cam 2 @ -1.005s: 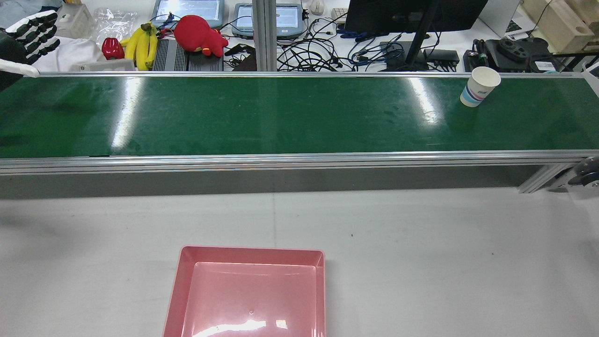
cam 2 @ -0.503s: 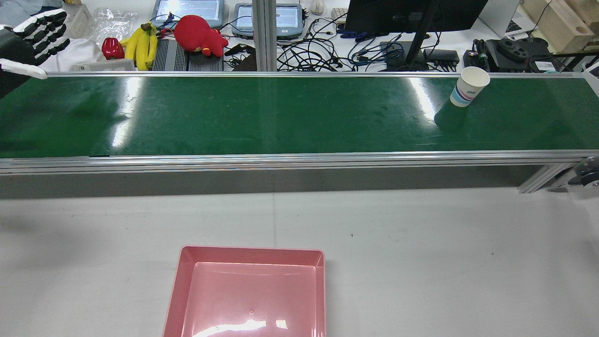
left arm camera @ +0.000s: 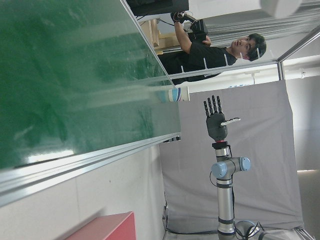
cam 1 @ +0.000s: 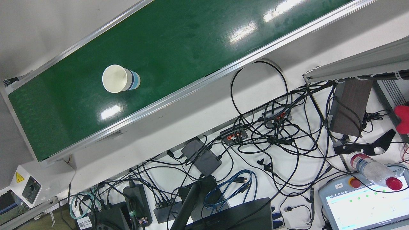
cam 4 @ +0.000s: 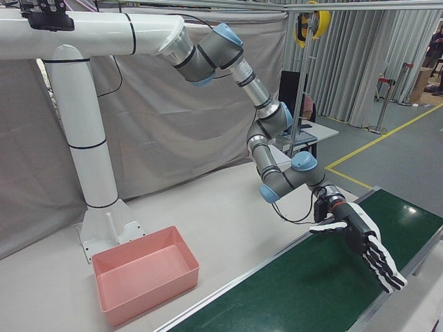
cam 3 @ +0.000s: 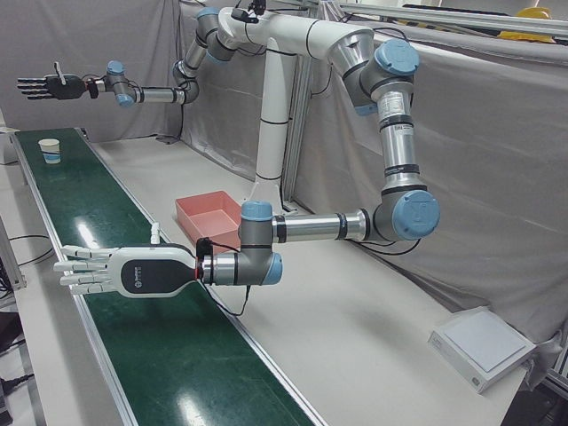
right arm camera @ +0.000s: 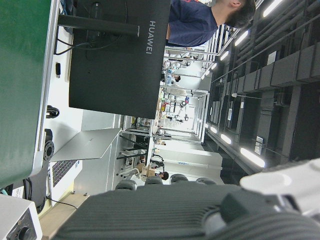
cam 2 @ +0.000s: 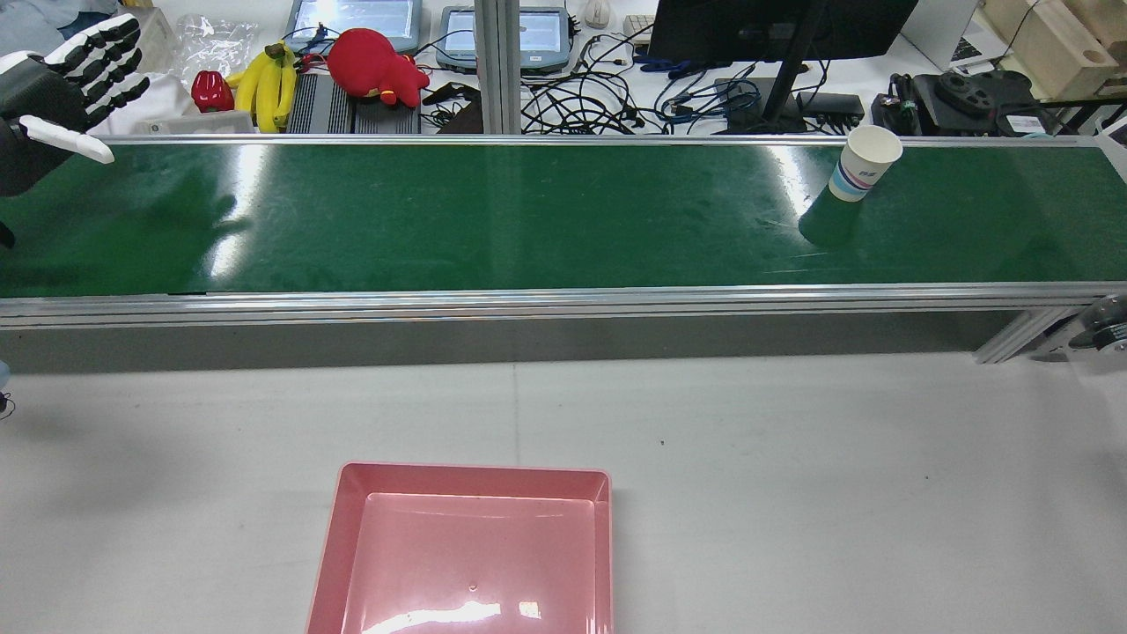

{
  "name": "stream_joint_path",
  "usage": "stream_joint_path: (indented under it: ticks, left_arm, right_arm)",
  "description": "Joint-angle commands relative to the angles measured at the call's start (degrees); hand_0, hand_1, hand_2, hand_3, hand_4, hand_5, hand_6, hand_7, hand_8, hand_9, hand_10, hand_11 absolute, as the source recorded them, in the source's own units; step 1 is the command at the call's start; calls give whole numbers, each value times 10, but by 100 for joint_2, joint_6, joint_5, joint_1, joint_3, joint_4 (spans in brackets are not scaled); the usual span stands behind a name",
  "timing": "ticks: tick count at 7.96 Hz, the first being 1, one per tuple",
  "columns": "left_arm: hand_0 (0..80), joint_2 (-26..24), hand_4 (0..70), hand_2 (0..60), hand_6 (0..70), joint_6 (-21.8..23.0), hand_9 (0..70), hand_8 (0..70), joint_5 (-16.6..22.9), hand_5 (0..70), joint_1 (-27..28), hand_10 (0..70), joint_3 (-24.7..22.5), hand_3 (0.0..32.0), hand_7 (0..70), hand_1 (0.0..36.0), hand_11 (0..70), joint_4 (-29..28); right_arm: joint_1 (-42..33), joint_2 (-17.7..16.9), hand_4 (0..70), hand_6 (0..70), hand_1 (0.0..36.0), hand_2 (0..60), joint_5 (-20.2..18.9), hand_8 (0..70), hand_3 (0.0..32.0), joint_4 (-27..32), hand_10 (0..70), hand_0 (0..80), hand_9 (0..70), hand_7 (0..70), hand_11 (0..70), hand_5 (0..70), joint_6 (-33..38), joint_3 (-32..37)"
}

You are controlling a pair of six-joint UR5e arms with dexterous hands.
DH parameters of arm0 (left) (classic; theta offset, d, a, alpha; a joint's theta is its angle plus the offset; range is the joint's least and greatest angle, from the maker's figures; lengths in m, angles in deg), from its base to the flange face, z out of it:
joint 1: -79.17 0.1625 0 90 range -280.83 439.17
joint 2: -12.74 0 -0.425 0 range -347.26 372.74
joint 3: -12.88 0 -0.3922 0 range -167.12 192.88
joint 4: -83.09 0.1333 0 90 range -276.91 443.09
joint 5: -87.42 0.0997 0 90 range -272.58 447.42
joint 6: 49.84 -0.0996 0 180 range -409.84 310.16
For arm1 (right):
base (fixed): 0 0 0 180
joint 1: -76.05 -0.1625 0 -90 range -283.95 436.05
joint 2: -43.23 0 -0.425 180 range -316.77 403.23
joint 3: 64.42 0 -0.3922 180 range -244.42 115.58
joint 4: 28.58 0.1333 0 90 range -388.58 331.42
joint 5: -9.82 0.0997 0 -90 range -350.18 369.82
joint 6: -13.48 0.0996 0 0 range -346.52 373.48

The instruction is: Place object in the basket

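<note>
Paper cup (cam 2: 865, 164) upright on green belt (cam 2: 528, 220), far along it from left hand (cam 2: 62, 79). Both hands flat, fingers spread, holding nothing; right hand (cam 3: 55, 87) above belt beyond cup. Pink basket (cam 2: 467, 550) empty.

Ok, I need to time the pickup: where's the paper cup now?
In the rear view, the paper cup stands on the green belt, far right, by its far rail.
</note>
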Motion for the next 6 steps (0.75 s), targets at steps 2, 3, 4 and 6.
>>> stream_joint_path:
  ticks: [2, 3, 4, 6]
  left_arm:
    - [571, 55, 0, 0, 0, -44, 0, 0, -42, 152, 38, 14, -40, 34, 0, 125, 43, 74]
    - [569, 56, 0, 0, 0, -44, 0, 0, -51, 155, 38, 13, -40, 32, 0, 125, 42, 73]
    - [570, 47, 0, 0, 0, -61, 0, 0, -77, 157, 38, 14, -31, 38, 0, 128, 43, 64]
    - [571, 47, 0, 0, 0, -62, 0, 0, -296, 154, 195, 14, -31, 36, 0, 127, 43, 64]
  right_arm:
    - [-3, 0, 0, 0, 0, 0, 0, 0, 0, 0, 0, 0, 0, 0, 0, 0, 2, 0]
    - [5, 0, 0, 0, 0, 0, 0, 0, 0, 0, 0, 0, 0, 0, 0, 0, 2, 0]
    - [6, 0, 0, 0, 0, 0, 0, 0, 0, 0, 0, 0, 0, 0, 0, 0, 2, 0]
    - [6, 0, 0, 0, 0, 0, 0, 0, 0, 0, 0, 0, 0, 0, 0, 0, 2, 0]
